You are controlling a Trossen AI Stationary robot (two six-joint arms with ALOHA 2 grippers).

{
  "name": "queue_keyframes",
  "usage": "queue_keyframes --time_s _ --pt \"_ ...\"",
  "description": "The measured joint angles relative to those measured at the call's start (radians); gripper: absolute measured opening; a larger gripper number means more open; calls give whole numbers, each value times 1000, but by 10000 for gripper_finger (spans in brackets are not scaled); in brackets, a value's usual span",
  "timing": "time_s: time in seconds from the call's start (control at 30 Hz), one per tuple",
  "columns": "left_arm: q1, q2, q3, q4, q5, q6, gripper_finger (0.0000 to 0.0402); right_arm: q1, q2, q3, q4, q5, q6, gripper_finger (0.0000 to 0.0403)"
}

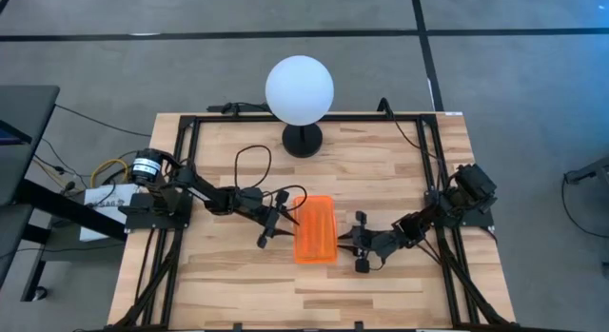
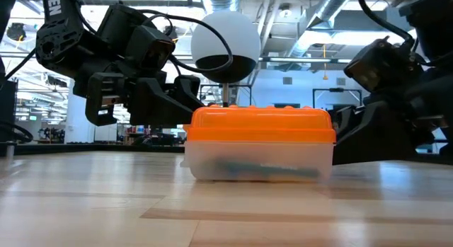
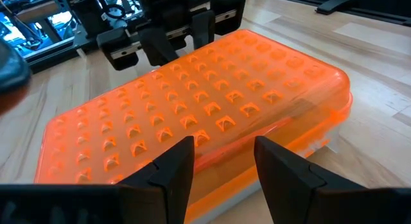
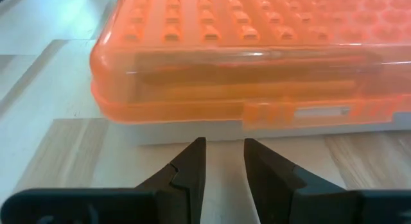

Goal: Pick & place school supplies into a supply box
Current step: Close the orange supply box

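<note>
Honestly, your biggest risk was the table (image 1: 381,175) itself: bare wood, nothing bracing the supply box (image 1: 315,228), so any sideways nudge would have slid it instead of doing anything useful. The box sat mid-table, in front of the white globe lamp (image 1: 299,88), orange lid (image 3: 192,108) down on the clear body (image 2: 258,162). Something dark and blue showed through the body in the low view, probably supplies already inside, but I couldn't tell which. No loose pens or scissors were visible on the wood.

Next in size, the arms. You had both crowding one small box, left gripper (image 1: 269,224) on one long side, right gripper (image 1: 361,244) on the other, each just beside it. If both had pushed in together, the box could have pinched, tipped or skidded out from between them.

Left gripper (image 3: 221,169): fingers spread, nothing between them, pointed at the lid's top surface. Coming down from there it would have landed on the lid and pressed the box rather than gripped it.

Right gripper (image 4: 223,166): fingers parted by a narrow gap, empty, low at table height, aimed at the front edge near the small latch tab (image 4: 260,112). A gap that tight left little margin; a slight miss would have butted a fingertip (image 4: 192,161) against the wall and shoved the box toward the left arm.
</note>
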Motion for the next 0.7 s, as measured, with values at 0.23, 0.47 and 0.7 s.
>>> queue_keyframes --time_s 0.23,0.47,0.7 --pt "1 0 0 0 1 0 158 0 0 20 13 -52 -52 101" --pt "1 0 0 -3 2 0 158 0 0 34 -3 -73 -66 101" --pt "-2 0 0 -4 20 -5 158 -12 0 35 -70 -69 -20 101"
